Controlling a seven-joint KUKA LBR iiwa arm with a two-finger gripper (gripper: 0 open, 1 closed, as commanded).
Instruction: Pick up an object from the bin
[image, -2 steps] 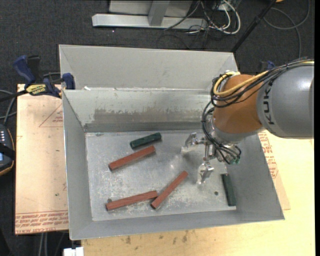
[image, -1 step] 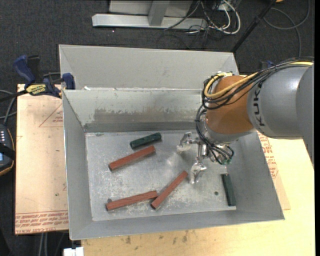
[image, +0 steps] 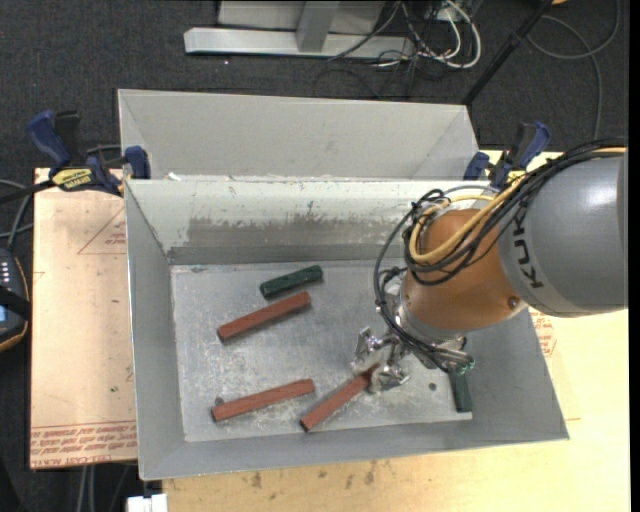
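Observation:
My gripper (image: 381, 366) is low in the bin's front right part, its metal fingers down at the upper right end of a reddish-brown bar (image: 330, 403) that lies slanted near the front wall. The fingers seem to stand on either side of that bar's end. A small dark green block (image: 461, 388) lies just to the right of the gripper, partly under the arm.
Another reddish-brown bar (image: 263, 400) lies at the front left, a third (image: 264, 317) nearer the middle, and a dark green block (image: 291, 281) by the back wall. The arm's orange cover and cables hang over the bin's right side.

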